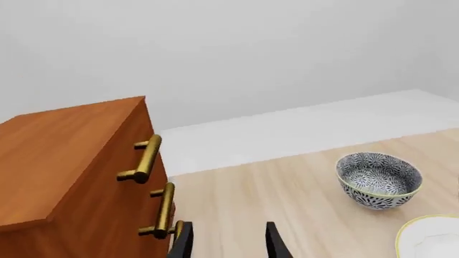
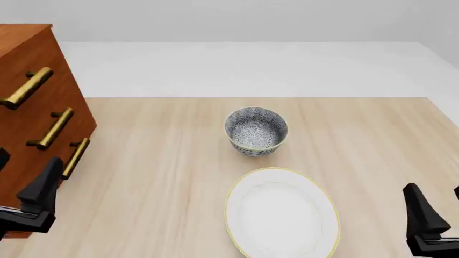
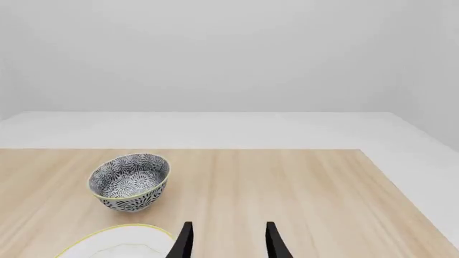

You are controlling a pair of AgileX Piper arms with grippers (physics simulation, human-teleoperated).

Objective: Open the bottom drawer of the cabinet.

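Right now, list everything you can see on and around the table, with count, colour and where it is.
cabinet: one, reddish-brown wood, far left of the table, three drawers, all shut
handles: three, brass bars, one on each drawer front
bottom drawer: one, lowest of the three, its handle close to the left gripper
bowl: one, blue-and-white pattern, middle of the table
plate: one, white with a yellow rim, just nearer than the bowl
table: one, light wood
left gripper: one, black, open, beside the cabinet front
right gripper: one, black, open, over the table's right side
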